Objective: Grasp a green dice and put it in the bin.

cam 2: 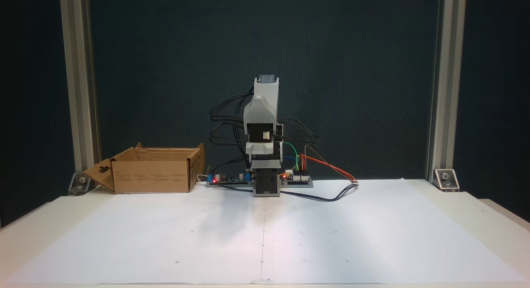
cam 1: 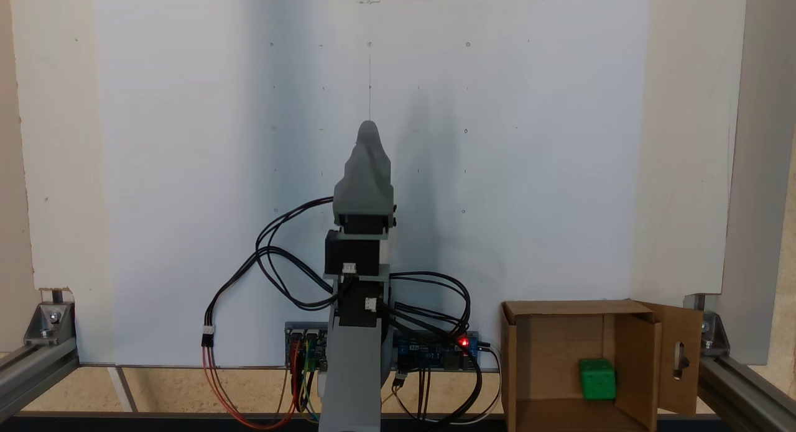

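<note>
A white sheet of paper (cam 2: 265,234) covers the bench (cam 2: 488,215), marked with small dots and a thin centre line, and a dark wall stands behind it in a fixed view. Aluminium frame rails (cam 2: 439,85) rise at both sides of the bench.

The arm (cam 2: 263,134) sits folded at the middle of the bench's far edge, its grey shells stacked above the base, with black cables looping out on either side and circuit boards (cam 2: 296,179) with red lights beside its foot. In a fixed view from above and behind, the pincer (cam 1: 368,130) points out over the paper as one grey tapered tip; its jaws lie one behind the other, so I cannot tell how far apart they are, and nothing shows in its hold.

The bin (cam 1: 547,357) stands at the bench's edge, well apart from the pincer, to the right of the arm's base in that view and to the left in the front-facing one (cam 2: 153,176). Its flaps are spread, one bearing a slot-shaped cutout (cam 1: 681,357). The green dice (cam 1: 597,378) rests on the bin's floor, close to the wall on the cutout flap's side.
</note>
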`<act>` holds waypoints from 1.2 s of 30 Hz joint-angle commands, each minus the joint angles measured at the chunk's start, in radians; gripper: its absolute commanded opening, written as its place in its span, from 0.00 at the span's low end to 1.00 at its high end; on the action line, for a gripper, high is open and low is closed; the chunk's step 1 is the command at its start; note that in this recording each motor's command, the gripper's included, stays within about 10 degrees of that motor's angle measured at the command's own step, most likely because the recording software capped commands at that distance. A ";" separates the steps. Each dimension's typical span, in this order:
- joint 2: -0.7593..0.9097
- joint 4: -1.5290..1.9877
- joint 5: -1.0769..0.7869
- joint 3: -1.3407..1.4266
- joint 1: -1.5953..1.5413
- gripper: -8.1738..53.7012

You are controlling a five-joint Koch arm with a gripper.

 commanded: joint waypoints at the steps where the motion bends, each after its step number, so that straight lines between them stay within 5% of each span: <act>1: 0.115 -0.161 0.018 0.012 0.002 0.82; 9: 0.115 -0.278 0.020 0.198 0.003 0.85; 36: 0.107 -0.265 0.021 0.198 -0.003 0.85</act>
